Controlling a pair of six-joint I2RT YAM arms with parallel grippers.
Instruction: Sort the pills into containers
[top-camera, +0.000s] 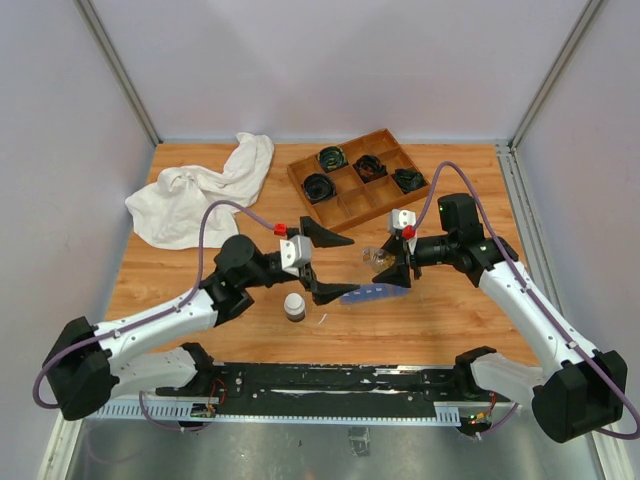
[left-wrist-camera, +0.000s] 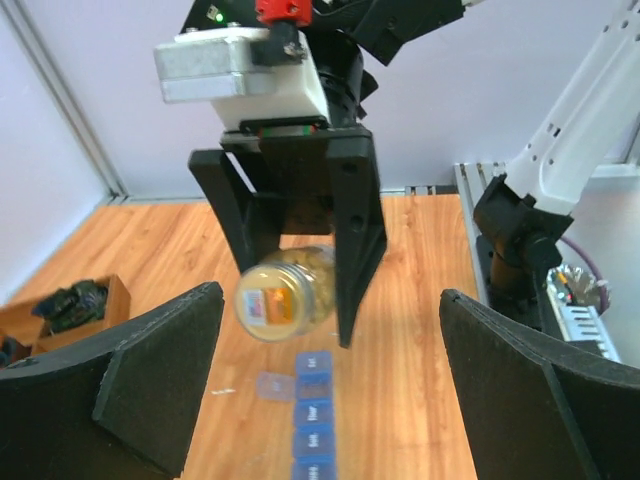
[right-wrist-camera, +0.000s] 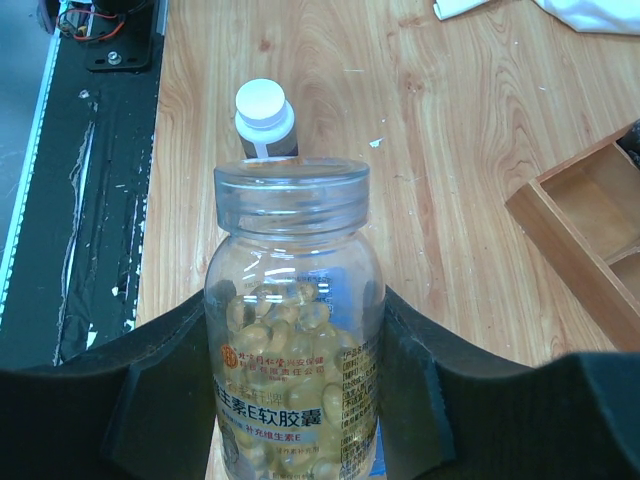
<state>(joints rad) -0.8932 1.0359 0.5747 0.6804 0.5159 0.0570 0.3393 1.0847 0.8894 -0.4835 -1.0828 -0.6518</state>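
Overhead, the right fingers (top-camera: 398, 270) pinch a capped jar (top-camera: 372, 256) just above the blue containers (top-camera: 372, 292) on the counter (top-camera: 450, 320). From the left wrist, the left fingers (left-wrist-camera: 150, 380) stand spread wide, the strip running lengthwise between them toward the jar. Right wrist: the pills (right-wrist-camera: 280, 330) sit inside the jar; its label reads "生素E软胶囊".

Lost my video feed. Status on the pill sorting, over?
Left gripper open, empty. Right gripper holds capped jar, pills inside, sideways near blue organizer. Small capped bottle nearby, not blocking.
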